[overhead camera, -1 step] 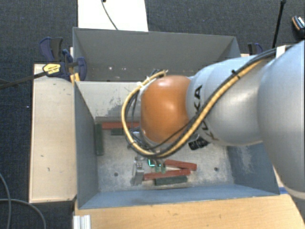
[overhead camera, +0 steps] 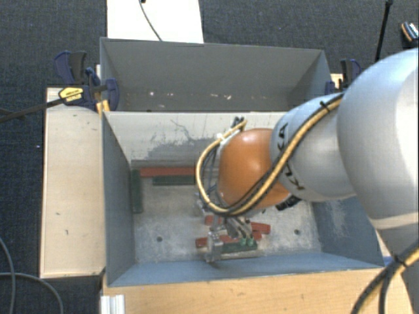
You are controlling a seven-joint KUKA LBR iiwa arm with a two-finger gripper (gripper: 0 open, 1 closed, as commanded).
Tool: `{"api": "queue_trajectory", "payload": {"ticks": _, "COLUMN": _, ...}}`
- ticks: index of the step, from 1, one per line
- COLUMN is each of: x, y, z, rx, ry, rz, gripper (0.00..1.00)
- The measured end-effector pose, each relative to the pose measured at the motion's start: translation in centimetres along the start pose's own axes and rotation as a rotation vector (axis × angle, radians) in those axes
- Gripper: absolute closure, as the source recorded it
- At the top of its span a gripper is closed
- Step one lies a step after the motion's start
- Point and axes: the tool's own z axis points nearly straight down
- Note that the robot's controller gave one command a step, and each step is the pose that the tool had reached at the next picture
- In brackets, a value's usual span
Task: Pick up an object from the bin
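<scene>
My gripper [overhead camera: 222, 235] is low at the front middle of the bin, below the arm's orange cover. It stands among a small cluster of pieces: a red block [overhead camera: 202, 243] to its left, a green piece [overhead camera: 244, 243] just to its right and another red block [overhead camera: 262, 227] further right. The gripper's body hides part of the cluster, so whether it touches or holds any of them is unclear.
A long red bar [overhead camera: 166, 172] lies along the back wall at the left, with a dark green bar [overhead camera: 173, 181] just in front of it. A green bar [overhead camera: 135, 192] lies lengthwise by the left wall. The arm covers the bin's right half.
</scene>
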Motion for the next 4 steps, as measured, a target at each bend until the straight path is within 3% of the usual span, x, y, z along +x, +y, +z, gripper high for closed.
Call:
{"api": "queue_trajectory", "payload": {"ticks": 1, "x": -0.1, "y": 0.3, "z": -0.3, "rx": -0.003, "ry": -0.006, "rz": 0.004, "gripper": 1.00}}
{"api": "queue_trajectory", "payload": {"ticks": 2, "x": -0.7, "y": 0.2, "z": -12.7, "rx": -0.004, "ry": -0.016, "rz": 0.023, "gripper": 1.00}}
{"api": "queue_trajectory", "payload": {"ticks": 3, "x": -2.4, "y": 1.3, "z": -12.7, "rx": -0.003, "ry": -0.012, "rz": -0.061, "gripper": 1.00}}
{"api": "queue_trajectory", "payload": {"ticks": 4, "x": -2.2, "y": 2.1, "z": -18.6, "rx": -0.004, "ry": -0.014, "rz": -0.044, "gripper": 1.00}}
